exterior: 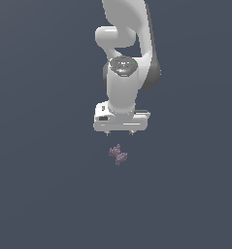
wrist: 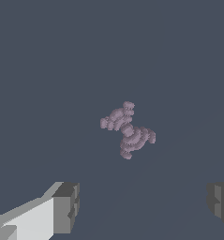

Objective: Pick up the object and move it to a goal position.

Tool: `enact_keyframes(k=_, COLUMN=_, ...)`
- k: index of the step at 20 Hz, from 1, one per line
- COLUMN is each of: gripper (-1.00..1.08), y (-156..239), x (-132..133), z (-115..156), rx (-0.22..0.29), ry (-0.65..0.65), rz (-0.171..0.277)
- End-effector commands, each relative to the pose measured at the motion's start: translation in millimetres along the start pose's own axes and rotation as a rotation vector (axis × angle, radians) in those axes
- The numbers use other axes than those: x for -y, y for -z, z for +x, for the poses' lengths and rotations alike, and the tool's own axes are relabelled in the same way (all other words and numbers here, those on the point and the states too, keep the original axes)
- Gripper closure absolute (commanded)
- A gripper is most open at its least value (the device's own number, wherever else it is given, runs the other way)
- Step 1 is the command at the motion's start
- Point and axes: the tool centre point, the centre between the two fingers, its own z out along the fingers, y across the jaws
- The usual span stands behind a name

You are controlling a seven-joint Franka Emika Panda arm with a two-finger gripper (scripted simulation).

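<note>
Two grey-padded fingertips (wrist: 66, 206) of the white parallel gripper (wrist: 144, 206) fill the near edge of the wrist view, spread wide apart with nothing between them. Beyond them lies the object, a small lumpy mauve-purple cluster of tiny knobs (wrist: 127, 130), resting alone on the flat slate-grey floor (wrist: 38, 70). Reading the exterior view from its left to its right, there is bare floor, then the white Franka arm (exterior: 127, 58) hanging down the middle with its gripper (exterior: 120, 132) pointing downward, the cluster (exterior: 118, 154) just below the fingertips in that picture and clearly apart from them, then bare floor again. As for progress, I judge the task barely begun: the approach looks lined up, but descending, closing on the cluster, lifting and carrying all remain. No goal marker shows in either view. Nothing else stands near, so nothing blocks the way down
</note>
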Motion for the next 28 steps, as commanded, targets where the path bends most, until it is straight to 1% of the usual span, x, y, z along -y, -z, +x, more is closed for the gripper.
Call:
enact_keyframes(k=1, gripper=-0.92, y=0.0, x=0.0, z=0.0, rx=0.000, ry=0.000, rz=0.000)
enact_keyframes(k=4, gripper=-0.92, y=-1.5, x=4.4, z=-1.0, rx=0.002, ry=0.011, rz=-0.002)
enact_keyframes(k=8, gripper=-0.92, y=-6.7, x=20.8, z=-5.3, rx=0.011, ry=0.053, rz=-0.010)
enact_keyframes(k=11, gripper=-0.92, y=-8.5, x=26.5, z=-6.9, rx=0.013, ry=0.067, rz=-0.013)
enact_keyframes(k=19, gripper=-0.92, y=-11.0, x=24.1, z=-4.6, rx=0.013, ry=0.089, rz=-0.012)
enact_keyframes(k=28, gripper=-0.92, y=-24.9, x=17.5, z=4.7, rx=0.013, ry=0.208, rz=-0.010)
